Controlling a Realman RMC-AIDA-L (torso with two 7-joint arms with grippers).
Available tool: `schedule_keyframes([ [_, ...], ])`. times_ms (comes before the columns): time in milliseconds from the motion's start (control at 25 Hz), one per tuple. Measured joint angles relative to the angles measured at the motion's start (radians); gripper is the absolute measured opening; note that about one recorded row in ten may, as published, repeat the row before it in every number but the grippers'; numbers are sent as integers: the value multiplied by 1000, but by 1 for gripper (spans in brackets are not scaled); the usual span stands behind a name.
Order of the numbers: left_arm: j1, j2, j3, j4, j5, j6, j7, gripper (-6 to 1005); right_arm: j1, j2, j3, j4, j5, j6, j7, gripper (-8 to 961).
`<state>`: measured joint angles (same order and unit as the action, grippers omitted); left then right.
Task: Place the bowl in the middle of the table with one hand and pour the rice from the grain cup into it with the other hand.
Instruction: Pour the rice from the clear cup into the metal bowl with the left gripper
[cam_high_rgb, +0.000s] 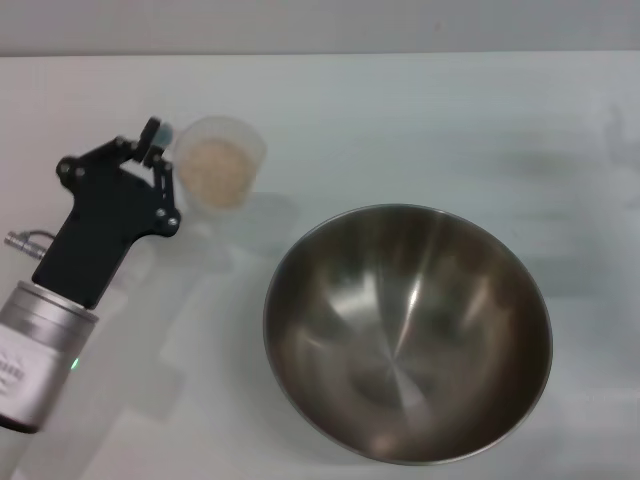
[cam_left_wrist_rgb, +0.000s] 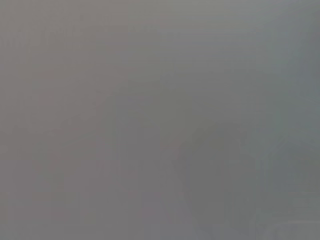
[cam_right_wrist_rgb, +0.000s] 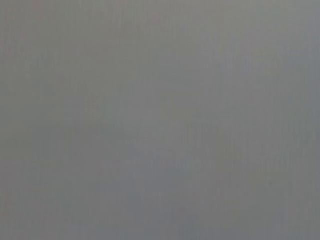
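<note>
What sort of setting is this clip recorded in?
Probably a lab-style test bench staged as a kitchen task: a plain white table holding only a steel bowl, with the left gripper holding a grain cup of rice in the air.

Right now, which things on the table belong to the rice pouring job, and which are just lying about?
Job:
large shiny steel mixing bowl
small clear plastic cup
beige rice inside it
black left claw holding the cup
plain white table

Lying about:
nothing visible

A plain grey strip (cam_high_rgb: 320, 25) runs beyond the far edge.
</note>
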<state>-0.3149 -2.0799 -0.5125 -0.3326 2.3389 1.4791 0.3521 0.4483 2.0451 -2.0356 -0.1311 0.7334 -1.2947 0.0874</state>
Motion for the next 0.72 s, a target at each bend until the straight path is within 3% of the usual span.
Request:
schedule_keyframes([
  [80,-35,1,70,7,2,97,197,26,3,-2,15,-2,0,-1,-21,519],
  [120,-35,1,70,7,2,97,197,26,3,-2,15,-2,0,-1,-21,519],
  [280,-95,2,187,18,3,140,530,28,17,-4,22,-2,0,-2,-38,519],
  [480,-133,1,261,23,11,137,780,30,33,-10,22,4,0,5,-39,519],
  [720,-155,1,267,31,75,125,974,33,48,-15,22,21,-3,7,-40,518],
])
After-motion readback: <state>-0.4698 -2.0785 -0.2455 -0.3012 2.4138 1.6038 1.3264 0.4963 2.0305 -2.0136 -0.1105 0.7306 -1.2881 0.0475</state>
